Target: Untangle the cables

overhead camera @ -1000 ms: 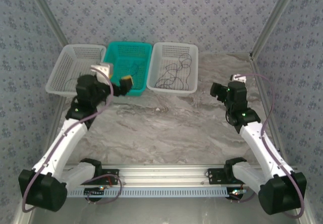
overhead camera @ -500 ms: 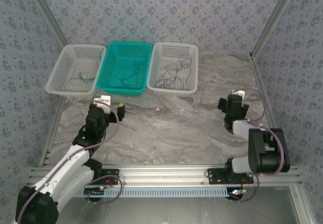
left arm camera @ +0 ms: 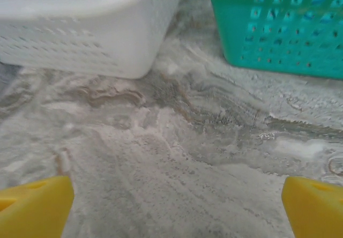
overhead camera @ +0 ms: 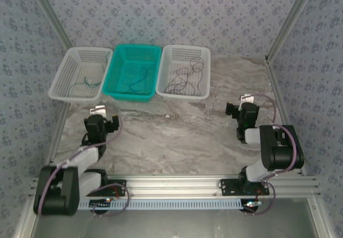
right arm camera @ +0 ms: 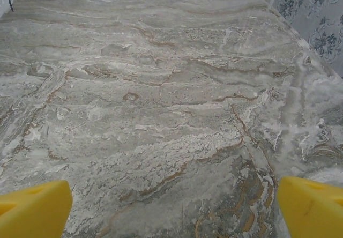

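Note:
The cables lie apart in three baskets at the back: a teal-green cable [overhead camera: 86, 81] in the left white basket [overhead camera: 63, 77], a blue cable [overhead camera: 134, 79] in the teal basket [overhead camera: 153, 72], and a black cable [overhead camera: 185, 77] in the right white basket [overhead camera: 203, 53]. My left gripper [overhead camera: 111, 121] is low over the table, short of the baskets. In the left wrist view it [left arm camera: 174, 211] is open, with bare marble between its yellow fingertips [left arm camera: 32, 206]. My right gripper [overhead camera: 231, 110] sits at the right; in its wrist view it [right arm camera: 172, 208] is open over bare table.
The left wrist view looks at the gap between the left white basket [left arm camera: 80, 39] and the teal basket [left arm camera: 278, 29]. Both arms are folded back near their bases by the aluminium rail [overhead camera: 171, 184]. Patterned walls and metal posts close in the marble table [overhead camera: 171, 136].
Both arms have drawn back from the baskets toward the near edge and folded low. The left gripper has left the teal basket's front and come down to the table.

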